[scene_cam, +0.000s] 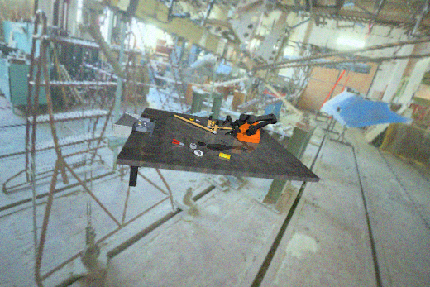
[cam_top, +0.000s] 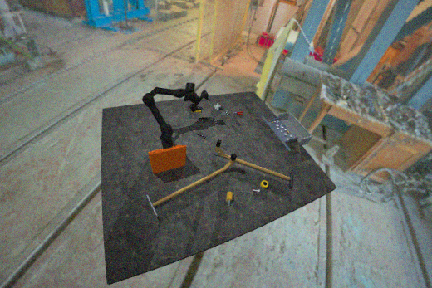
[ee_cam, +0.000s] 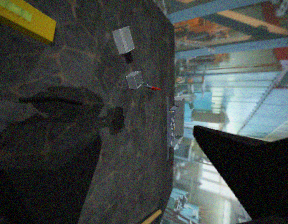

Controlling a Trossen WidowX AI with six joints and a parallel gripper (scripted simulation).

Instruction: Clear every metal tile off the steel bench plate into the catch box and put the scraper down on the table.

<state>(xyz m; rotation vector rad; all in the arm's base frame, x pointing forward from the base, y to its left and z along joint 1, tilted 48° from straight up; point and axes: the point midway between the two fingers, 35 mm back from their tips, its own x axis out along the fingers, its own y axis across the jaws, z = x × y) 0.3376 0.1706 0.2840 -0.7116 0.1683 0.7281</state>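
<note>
The steel bench plate (cam_top: 287, 144) carries many small pale metal tiles (cam_top: 284, 131) (scene_cam: 142, 124). The grey catch box (cam_top: 302, 131) (scene_cam: 122, 131) (ee_cam: 180, 117) adjoins its outer end. Two long wooden-handled tools lie on the table: one handle (cam_top: 191, 185) ends in a wide thin pale blade (cam_top: 152, 206), the other handle (cam_top: 266, 168) ends in a dark head (cam_top: 291, 180). Their other ends meet near small black supports (cam_top: 233, 157). I cannot tell for sure which is the long scraper. My gripper (cam_top: 202, 102) (ee_cam: 148, 134) is open and empty, above the table, away from both tools.
An orange block (cam_top: 168, 159) (scene_cam: 250, 136) stands beside the arm's base. A yellow block (cam_top: 198, 110) (scene_cam: 224, 156) (ee_cam: 32, 21), pale blocky items (ee_cam: 123, 40) and a red-handled tool (cam_top: 239, 113) (scene_cam: 177, 142) lie on the gripper's side. A yellow ring (cam_top: 264, 184) and yellow-handled tool (cam_top: 229, 196) lie opposite.
</note>
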